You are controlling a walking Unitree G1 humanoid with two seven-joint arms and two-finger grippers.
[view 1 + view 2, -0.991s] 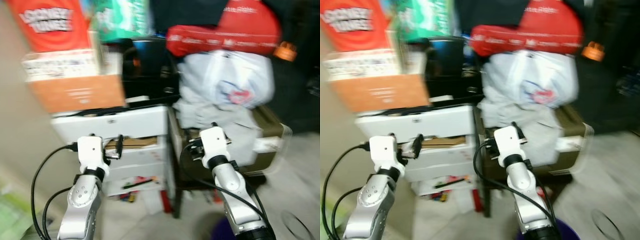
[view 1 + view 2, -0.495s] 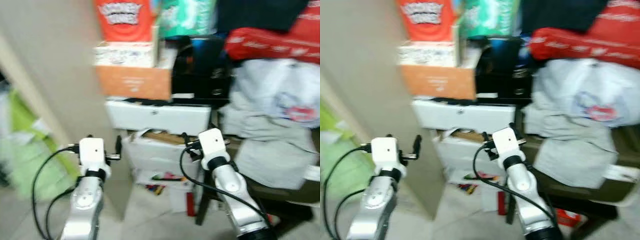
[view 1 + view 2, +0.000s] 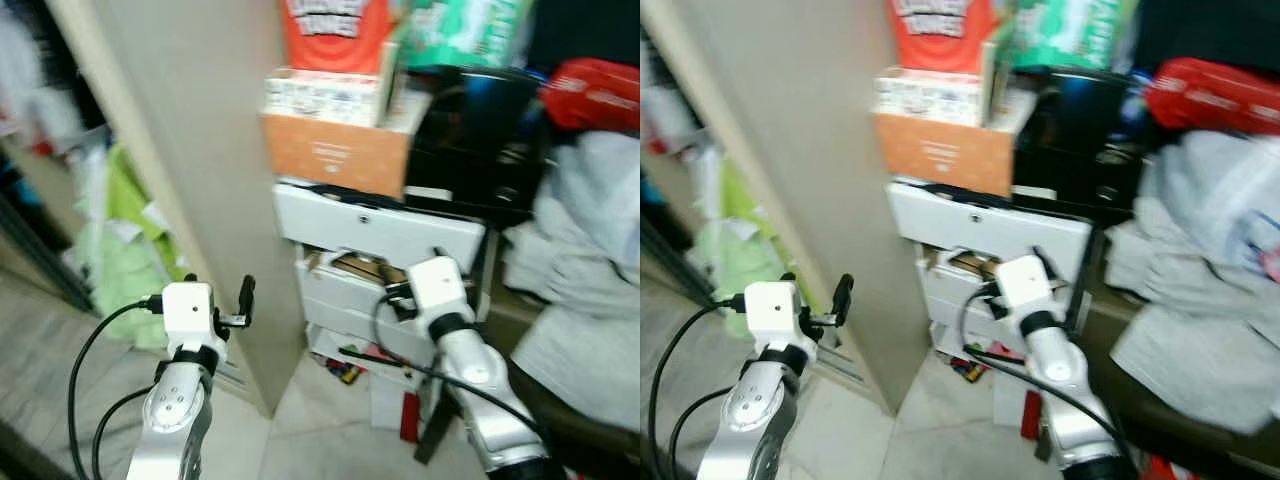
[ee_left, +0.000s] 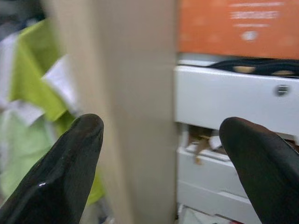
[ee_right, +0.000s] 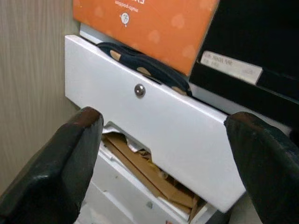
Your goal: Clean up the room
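A white drawer unit (image 3: 380, 235) stands ahead, its top drawer pulled out and brown paper (image 5: 140, 168) sticking from the one below. A dark cloth (image 5: 145, 65) hangs over the top drawer's edge. An orange box (image 3: 335, 155) and a black box (image 3: 470, 130) sit on top. My right gripper (image 5: 166, 119) is open, held in front of the drawers with nothing in it. My left gripper (image 4: 162, 126) is open too, level with the edge of a beige panel (image 3: 190, 120). Green cloth (image 3: 125, 260) shows to the left of that panel.
A pile of grey and white clothes (image 3: 590, 230) lies to the right of the drawers, with a red bag (image 3: 595, 95) above. Small items (image 3: 350, 370) litter the floor under the drawer unit. Pale floor tiles (image 3: 300, 440) lie between my arms.
The camera has swung to the left, so the drawers and clothes pile have shifted right in view. The beige panel and green cloth have shifted right too. Both arms keep their pose.
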